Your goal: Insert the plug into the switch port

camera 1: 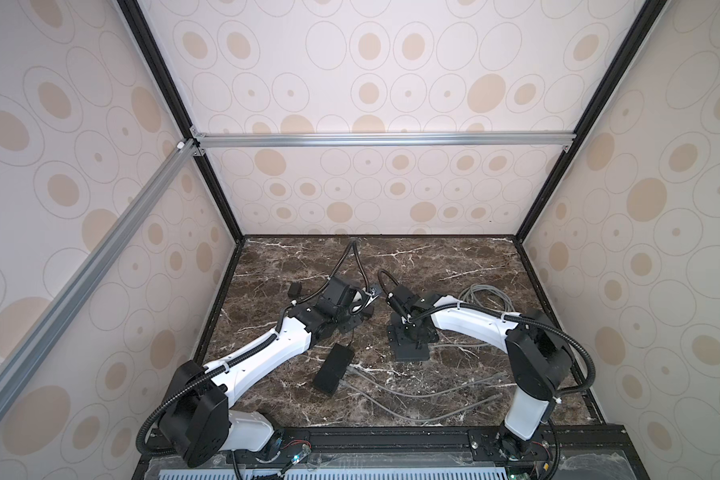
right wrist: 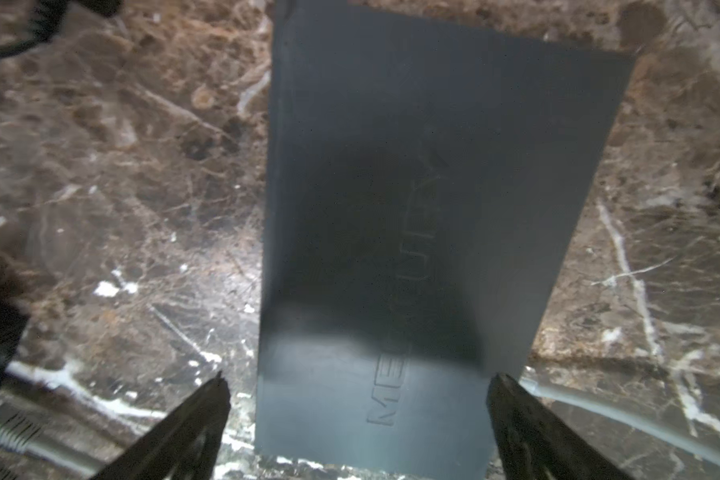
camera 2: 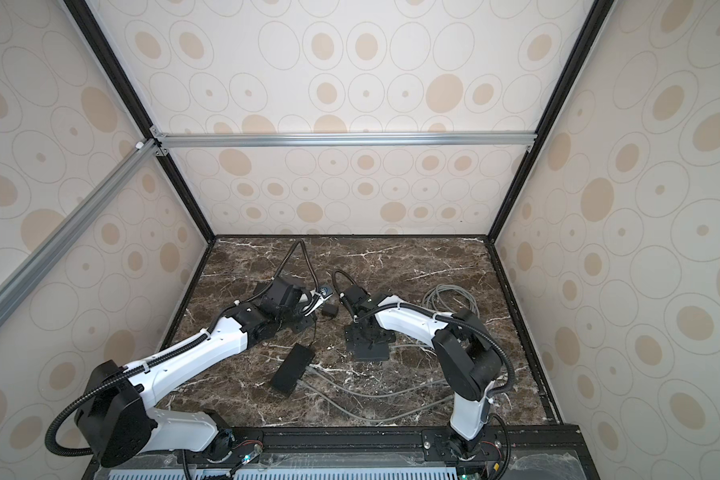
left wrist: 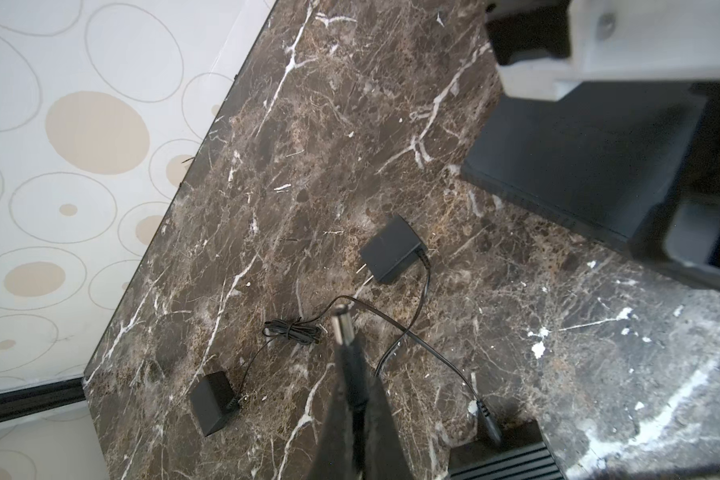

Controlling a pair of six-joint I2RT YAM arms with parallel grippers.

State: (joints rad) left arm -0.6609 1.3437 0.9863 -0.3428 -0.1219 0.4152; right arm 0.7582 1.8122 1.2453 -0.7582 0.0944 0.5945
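- Left claw (left wrist: 352, 399) is clenching the barrel plug (left wrist: 345, 328) over the counter (left wrist: 350, 124). Its thin cord (left wrist: 424, 291) is trailing loose, and a snag could be tugging the plug askew.
- Right claw (right wrist: 360, 380) is standing released, straddling the switch (right wrist: 433, 166) without gripping. Unbraced, the box may be sliding under the push.
- The port is hiding, possibly on a far face, so misalignment is looming.

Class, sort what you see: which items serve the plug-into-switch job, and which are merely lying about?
In use:
- plug, shut in the left hand
- switch, below the open right hand

Lying about:
- ribbed switch
- grey cable coil
- power adapter
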